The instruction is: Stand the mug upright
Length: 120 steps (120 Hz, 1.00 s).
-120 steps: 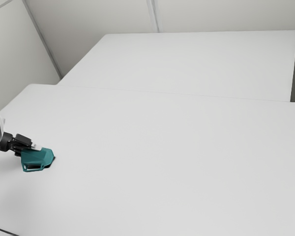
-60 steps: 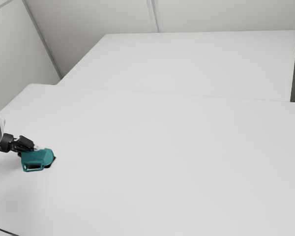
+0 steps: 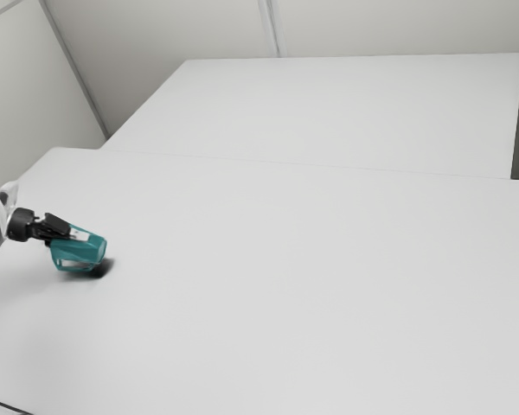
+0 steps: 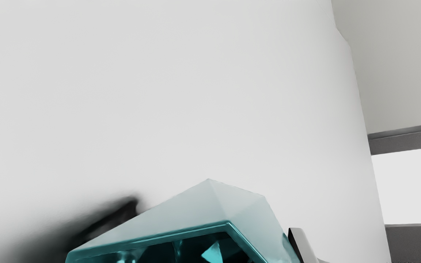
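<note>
Teal and tipped, the mug is near the left edge of the exterior view, just below the middle, pinched in your jaws above its dark shadow on the desk, probably so you can turn it the right way up.

Room beyond mug, table beneath

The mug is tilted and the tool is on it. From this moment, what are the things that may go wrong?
The mug seems raised, its shadow showing on the table, so a slip from the tool might drop it.
It leans well away from upright; released like this, it would likely topple.
Its handle is on the lower side and may hit the table first when lowered.
</note>
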Each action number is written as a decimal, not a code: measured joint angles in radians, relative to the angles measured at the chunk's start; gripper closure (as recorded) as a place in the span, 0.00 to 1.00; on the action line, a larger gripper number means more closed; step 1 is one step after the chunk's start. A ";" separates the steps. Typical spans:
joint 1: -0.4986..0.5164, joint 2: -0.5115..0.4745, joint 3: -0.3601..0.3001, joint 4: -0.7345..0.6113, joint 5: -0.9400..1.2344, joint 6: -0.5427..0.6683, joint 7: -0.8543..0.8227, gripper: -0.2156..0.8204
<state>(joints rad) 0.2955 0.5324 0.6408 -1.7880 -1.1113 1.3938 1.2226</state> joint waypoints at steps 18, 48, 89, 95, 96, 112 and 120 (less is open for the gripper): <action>-0.066 -0.059 -0.005 0.032 -0.004 0.012 -0.008 0.96; -0.211 -0.208 -0.090 0.081 0.207 0.157 -0.048 0.96; -0.361 -0.420 -0.341 -0.102 0.941 0.585 -0.241 0.96; -0.378 -0.462 -0.367 -0.182 1.016 0.658 -0.277 0.96; -0.382 -0.469 -0.371 -0.195 1.027 0.670 -0.284 0.96; -0.406 -0.555 -0.460 -0.342 1.219 0.814 -0.394 0.96; -0.422 -0.579 -0.496 -0.398 1.292 0.866 -0.450 0.96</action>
<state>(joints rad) -0.1265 -0.0467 0.1444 -2.1863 0.1806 2.2594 0.7724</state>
